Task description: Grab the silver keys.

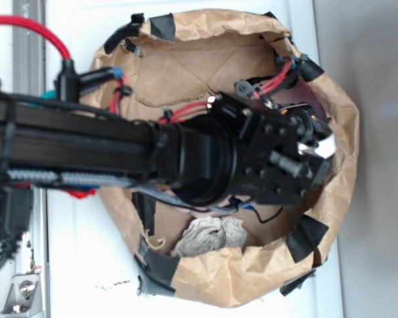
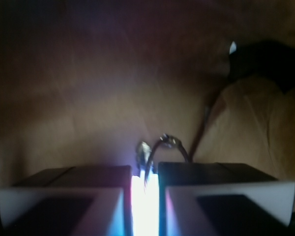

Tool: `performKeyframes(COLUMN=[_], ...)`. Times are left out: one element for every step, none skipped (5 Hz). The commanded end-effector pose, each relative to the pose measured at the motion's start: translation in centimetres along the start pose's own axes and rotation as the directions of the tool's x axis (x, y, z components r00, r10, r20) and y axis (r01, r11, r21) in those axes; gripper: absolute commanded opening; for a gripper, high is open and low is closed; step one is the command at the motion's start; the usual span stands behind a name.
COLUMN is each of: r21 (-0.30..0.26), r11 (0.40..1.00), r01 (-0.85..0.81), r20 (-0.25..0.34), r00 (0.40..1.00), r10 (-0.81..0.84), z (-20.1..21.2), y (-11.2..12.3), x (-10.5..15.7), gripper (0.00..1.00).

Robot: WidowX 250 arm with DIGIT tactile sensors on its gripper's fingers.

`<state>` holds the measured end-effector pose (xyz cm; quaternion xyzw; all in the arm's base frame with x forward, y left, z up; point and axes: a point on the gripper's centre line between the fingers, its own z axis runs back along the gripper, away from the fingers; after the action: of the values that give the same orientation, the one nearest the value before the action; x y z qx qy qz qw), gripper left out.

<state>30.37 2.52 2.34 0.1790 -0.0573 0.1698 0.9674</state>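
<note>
While nearly closed, gripper (image 2: 145, 196) pinches silver keys (image 2: 146, 156) (blurry).

1 brown paper bag (image 1: 331, 199), 1 crumpled paper ball (image 1: 209, 236), 1 claw (image 1: 318, 156), 1 key bunch (image 2: 160, 147), approx. 6 black tape strips (image 1: 306, 237)

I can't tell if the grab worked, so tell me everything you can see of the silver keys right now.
Only a little of the silver keys shows, in the wrist view: a shiny metal tip and a thin wire ring arching just beyond the gripper. They sit at the narrow, brightly lit gap between its two fingers, which are nearly closed, apparently pinching them. The rest is hidden or blurred. Behind is the brown paper bag. In the exterior view the arm hides the keys.
</note>
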Motion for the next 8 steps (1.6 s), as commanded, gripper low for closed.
performKeyframes(r21=[0.016, -0.011, -0.065, -0.194, -0.323, -0.422, -0.416, -0.385], r11=[0.999, 0.999, 0.996, 0.975, 0.934, 0.882, 0.879, 0.906], r01=[0.036, 0.046, 0.064, 0.109, 0.155, 0.210, 0.235, 0.173], r20=[-0.036, -0.040, -0.051, -0.084, -0.067, -0.023, 0.020, -0.003], r00=[0.999, 0.998, 0.996, 0.988, 0.980, 0.970, 0.968, 0.982], r10=[-0.035, -0.047, -0.068, -0.127, -0.186, -0.242, -0.249, -0.189], z=[0.8, 1.6, 3.1, 6.3, 9.8, 11.9, 12.2, 11.9], y=[2.4, 2.4, 2.4, 2.6, 3.3, 4.5, 4.4, 3.4], x=[-1.1, -1.3, -1.8, -2.8, -3.5, -4.2, -4.8, -3.4], gripper=[0.00, 0.00, 0.00, 0.00, 0.00, 0.00, 0.00, 0.00])
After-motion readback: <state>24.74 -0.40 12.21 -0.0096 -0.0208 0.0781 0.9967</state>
